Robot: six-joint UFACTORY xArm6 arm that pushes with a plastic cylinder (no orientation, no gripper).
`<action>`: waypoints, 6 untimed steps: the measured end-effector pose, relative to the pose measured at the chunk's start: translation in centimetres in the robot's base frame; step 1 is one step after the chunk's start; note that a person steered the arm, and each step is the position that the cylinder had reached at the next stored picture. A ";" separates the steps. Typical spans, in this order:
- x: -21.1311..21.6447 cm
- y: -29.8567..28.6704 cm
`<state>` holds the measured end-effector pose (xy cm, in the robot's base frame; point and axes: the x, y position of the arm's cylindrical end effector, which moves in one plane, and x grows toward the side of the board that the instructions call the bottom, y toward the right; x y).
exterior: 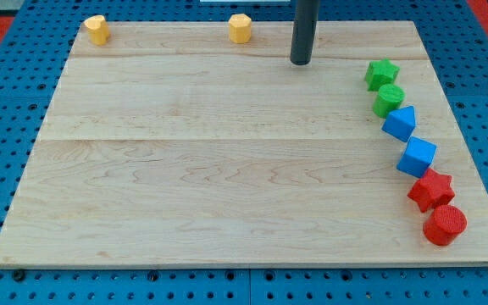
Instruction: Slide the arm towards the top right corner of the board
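My tip (301, 62) is near the view's top edge of the wooden board (210, 161), a little right of centre. It touches no block. A yellow hexagonal block (241, 28) sits to its left at the top edge. A green star block (381, 74) lies to its right, apart from it. The board's top right corner (413, 25) is to the tip's upper right.
A yellow block (97, 29) sits at the top left corner. Down the right side run a green round block (389, 100), a blue triangular block (401, 124), a blue cube (417, 157), a red star (431, 189) and a red cylinder (445, 224).
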<state>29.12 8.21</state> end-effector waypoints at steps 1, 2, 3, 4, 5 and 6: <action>1.3 -3.1; 9.6 -5.4; 18.7 -4.1; 17.7 -6.4; 5.8 -6.4; -5.7 -2.5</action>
